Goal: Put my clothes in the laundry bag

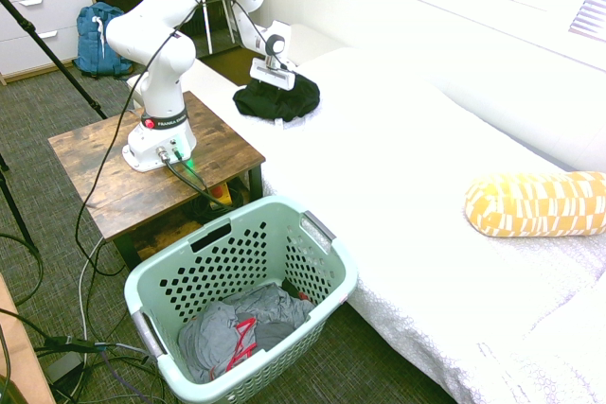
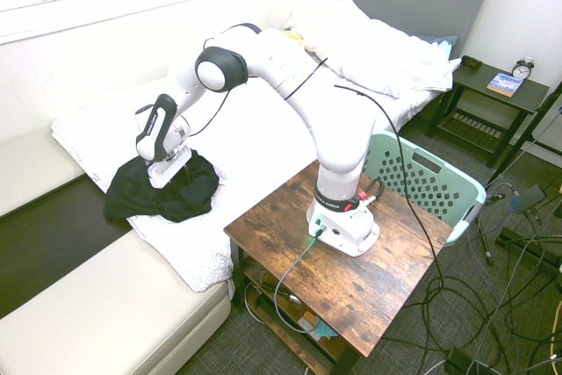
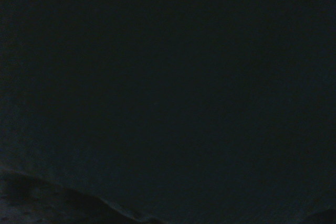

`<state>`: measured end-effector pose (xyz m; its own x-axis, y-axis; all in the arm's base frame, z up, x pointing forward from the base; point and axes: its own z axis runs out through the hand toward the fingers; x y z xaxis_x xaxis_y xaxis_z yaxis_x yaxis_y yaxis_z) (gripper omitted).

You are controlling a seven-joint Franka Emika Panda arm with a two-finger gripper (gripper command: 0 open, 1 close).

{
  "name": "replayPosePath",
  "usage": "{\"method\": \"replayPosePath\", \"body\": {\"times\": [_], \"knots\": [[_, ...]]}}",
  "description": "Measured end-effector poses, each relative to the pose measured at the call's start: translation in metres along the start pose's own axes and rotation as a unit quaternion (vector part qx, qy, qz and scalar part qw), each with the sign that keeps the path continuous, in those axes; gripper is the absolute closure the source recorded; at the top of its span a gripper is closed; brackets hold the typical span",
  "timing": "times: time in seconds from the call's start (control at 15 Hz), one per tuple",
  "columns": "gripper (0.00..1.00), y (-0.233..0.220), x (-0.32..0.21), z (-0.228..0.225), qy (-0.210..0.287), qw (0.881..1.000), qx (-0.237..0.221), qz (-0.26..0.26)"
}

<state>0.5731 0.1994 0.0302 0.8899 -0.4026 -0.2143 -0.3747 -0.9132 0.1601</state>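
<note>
While the wrist view shows mostly darkness — exteriors show bed (image 1: pixel 398 158).

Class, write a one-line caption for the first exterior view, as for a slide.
Pincer down at black garment; laundry basket waits below.

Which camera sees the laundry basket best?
The first exterior view: the basket shows whole there, even the grey clothes inside. The second exterior view shows only part, behind the table. The wrist view doesn't show it.
</note>
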Motion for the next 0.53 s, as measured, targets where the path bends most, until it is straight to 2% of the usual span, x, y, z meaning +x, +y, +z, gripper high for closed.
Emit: {"method": "replayPosePath", "body": {"times": [0.53], "knots": [[1.0,0.012,0.011,0.0,-0.017,0.999,0.02,0.041]]}}
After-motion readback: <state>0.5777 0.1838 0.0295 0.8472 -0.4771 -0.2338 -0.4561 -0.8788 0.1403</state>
